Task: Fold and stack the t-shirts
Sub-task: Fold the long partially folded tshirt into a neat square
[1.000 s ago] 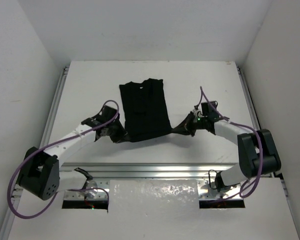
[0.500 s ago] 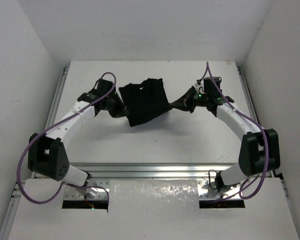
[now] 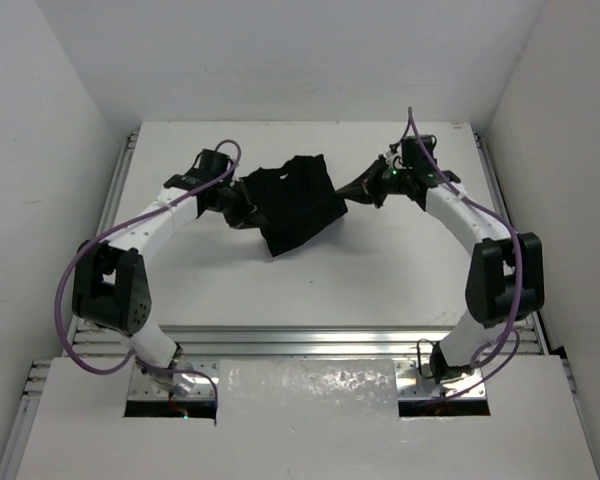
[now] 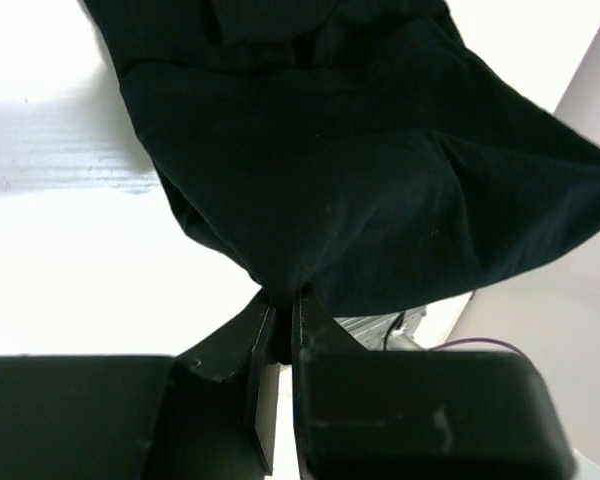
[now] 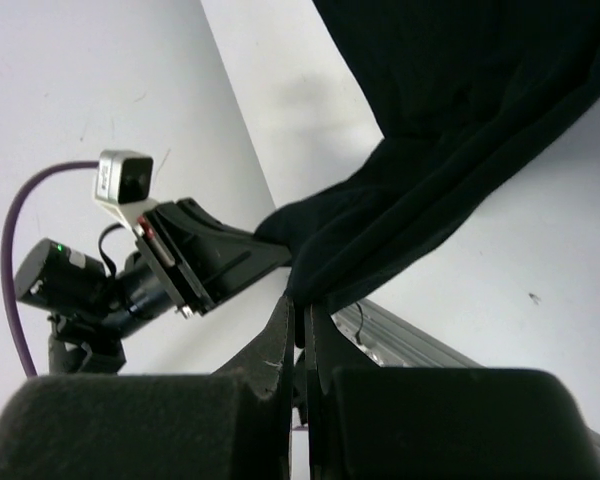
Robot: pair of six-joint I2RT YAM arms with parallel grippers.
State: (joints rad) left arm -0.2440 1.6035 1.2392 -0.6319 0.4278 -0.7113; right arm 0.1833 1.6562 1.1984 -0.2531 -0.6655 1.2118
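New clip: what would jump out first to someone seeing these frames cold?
A bunched black t-shirt is strung between the two arms over the far half of the white table, with one corner pointing toward the near edge. The left gripper pinches its left side and the right gripper its right side, both shut on cloth.

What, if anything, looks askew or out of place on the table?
The t-shirt is crumpled and crooked, not flat: the left gripper and the right gripper each pinch a side, and one corner points toward the near side. Nothing looks damaged.
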